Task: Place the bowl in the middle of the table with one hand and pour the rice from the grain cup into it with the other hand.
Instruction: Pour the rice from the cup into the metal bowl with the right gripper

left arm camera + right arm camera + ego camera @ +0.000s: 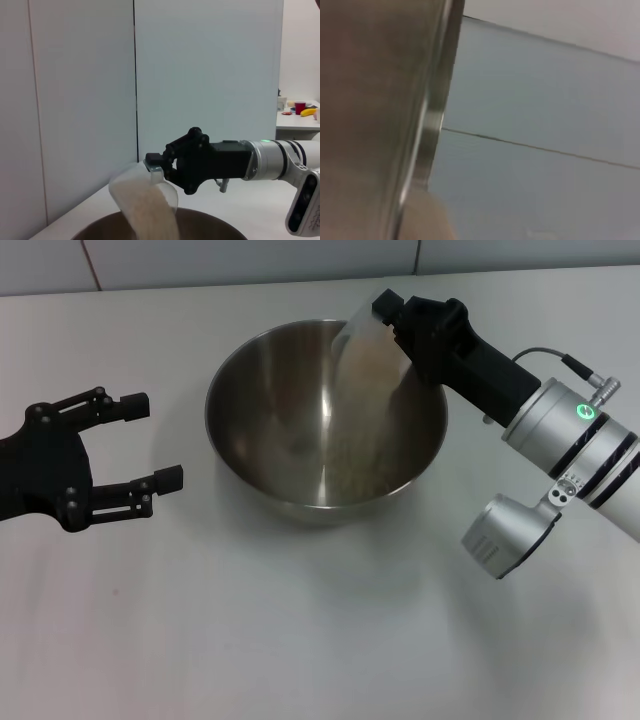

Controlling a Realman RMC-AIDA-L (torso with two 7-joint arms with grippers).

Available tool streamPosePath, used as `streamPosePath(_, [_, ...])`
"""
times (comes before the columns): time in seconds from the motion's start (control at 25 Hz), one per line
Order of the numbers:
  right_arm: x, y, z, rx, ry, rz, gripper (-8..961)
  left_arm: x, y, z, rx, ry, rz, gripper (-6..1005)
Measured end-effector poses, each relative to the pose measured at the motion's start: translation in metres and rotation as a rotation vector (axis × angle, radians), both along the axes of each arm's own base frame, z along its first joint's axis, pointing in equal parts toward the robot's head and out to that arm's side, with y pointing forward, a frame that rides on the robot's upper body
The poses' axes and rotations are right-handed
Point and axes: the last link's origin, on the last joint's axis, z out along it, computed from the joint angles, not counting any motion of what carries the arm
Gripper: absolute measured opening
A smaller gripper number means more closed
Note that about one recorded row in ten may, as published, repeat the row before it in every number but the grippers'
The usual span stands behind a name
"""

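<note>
The steel bowl (262,430) stands on the white table (300,630), near its middle. My right gripper (392,320) is shut on the clear grain cup (365,330) and holds it tipped over the bowl's far rim. Rice (362,420) streams from the cup into the bowl. In the left wrist view the right gripper (159,164) holds the tilted cup (131,186) with rice (152,212) falling toward the bowl's rim (210,217). My left gripper (150,440) is open and empty, just left of the bowl. The right wrist view shows the bowl's wall and rim (427,140) close up.
A tiled wall (250,260) runs behind the table's far edge. A side table (297,120) with a red cup and other small items stands far off in the left wrist view.
</note>
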Motion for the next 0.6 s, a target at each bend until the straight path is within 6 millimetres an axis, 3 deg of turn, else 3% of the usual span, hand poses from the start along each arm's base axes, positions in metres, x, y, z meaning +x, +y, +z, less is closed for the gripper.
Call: streamPosePath(0.6, [-0.0083, -0.0006, -0.003, 0.111, -0.149, 0.119, 4, 0.0002, -0.0001, 0.0012, 0.009, -0.009, 0.001, 859])
